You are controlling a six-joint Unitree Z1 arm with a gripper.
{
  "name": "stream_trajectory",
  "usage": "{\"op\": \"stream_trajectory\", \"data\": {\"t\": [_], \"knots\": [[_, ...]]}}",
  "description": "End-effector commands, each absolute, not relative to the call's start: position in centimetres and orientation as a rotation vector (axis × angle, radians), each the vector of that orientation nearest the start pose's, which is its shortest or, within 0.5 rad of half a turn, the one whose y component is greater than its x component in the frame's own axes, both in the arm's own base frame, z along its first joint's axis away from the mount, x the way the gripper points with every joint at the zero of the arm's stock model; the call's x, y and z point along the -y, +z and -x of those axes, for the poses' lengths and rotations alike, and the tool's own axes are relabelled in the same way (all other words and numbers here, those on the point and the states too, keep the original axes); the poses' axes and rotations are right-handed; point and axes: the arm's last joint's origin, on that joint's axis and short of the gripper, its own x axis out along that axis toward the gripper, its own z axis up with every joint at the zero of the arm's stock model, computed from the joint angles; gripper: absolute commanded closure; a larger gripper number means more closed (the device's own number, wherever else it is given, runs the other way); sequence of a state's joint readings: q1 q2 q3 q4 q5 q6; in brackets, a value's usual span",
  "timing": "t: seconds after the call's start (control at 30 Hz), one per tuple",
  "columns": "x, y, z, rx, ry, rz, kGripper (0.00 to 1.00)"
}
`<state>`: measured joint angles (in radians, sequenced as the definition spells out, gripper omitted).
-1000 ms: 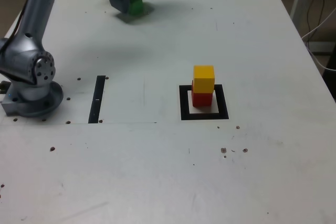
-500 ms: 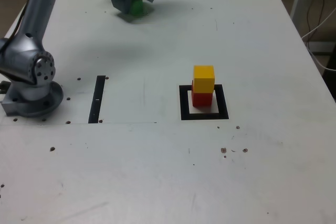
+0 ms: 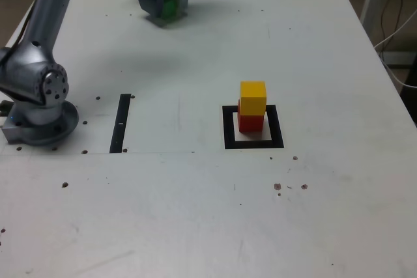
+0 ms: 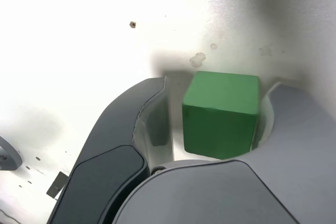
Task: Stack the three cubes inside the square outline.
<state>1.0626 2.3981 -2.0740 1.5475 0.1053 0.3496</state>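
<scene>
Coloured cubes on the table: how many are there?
3. The red cube sits inside the black square outline, the yellow cube is on top of it, and the green cube is between the gripper's jaws.

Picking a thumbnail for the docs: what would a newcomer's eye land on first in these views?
Probably the yellow cube sitting on the red cube, inside the black square outline right of centre in the exterior view. Next, the green cube, big in the wrist view, between the fingers of the hand, with a gap on one side. In the exterior view they're at the table's far edge, upper left.
</scene>
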Motion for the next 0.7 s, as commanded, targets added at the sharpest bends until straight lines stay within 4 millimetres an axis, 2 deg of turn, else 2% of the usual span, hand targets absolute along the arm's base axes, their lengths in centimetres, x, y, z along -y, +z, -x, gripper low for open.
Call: {"op": "stream_trajectory", "data": {"t": [0.0, 0.4, 0.67], "knots": [[-39.3, 21.2, -21.4, -1.802, 0.465, 0.656, 0.73], [-39.0, 21.7, -21.7, -1.798, 0.462, 0.643, 0.73], [-37.9, 23.2, -22.1, -1.785, 0.446, 0.602, 0.73]]}}
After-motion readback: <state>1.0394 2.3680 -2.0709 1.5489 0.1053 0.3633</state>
